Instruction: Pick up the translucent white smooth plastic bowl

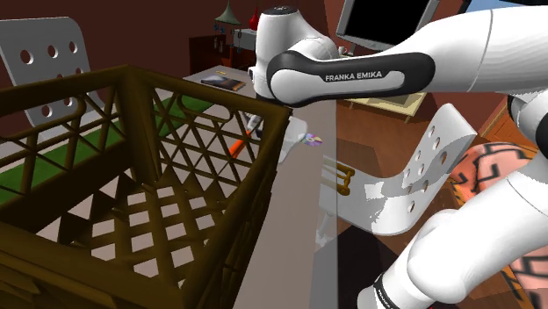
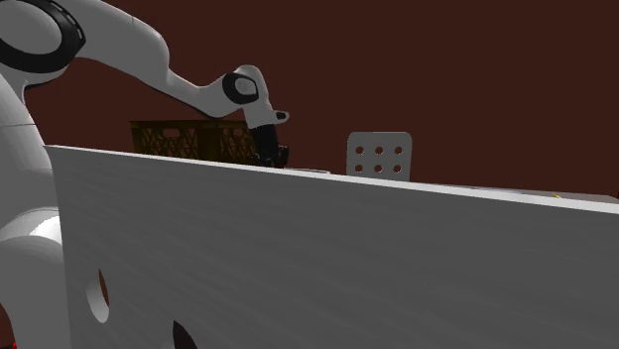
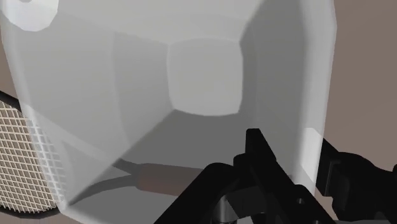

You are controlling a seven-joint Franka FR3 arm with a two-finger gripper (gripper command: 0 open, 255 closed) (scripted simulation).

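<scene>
The translucent white bowl (image 3: pixel 191 83) looms close in front of the hand in the wrist view, its smooth faceted inside facing the camera. My black gripper (image 3: pixel 291 143) straddles the bowl's side wall: one finger (image 3: pixel 261 153) is inside the bowl, the other (image 3: pixel 343 172) is outside, and they are still apart, not yet gripping the wall. In the second exterior view the gripper (image 2: pixel 270 154) hangs low at the table's far edge, just in front of the dark crate (image 2: pixel 188 139).
A big dark brown lattice crate (image 1: pixel 132 176) stands on the table beside the arm. A white mesh object (image 3: pixel 19 159) and a brownish handle (image 3: pixel 159 175) lie by the bowl. White perforated chair backs (image 1: pixel 413 176) (image 2: pixel 379 156) stand around the table.
</scene>
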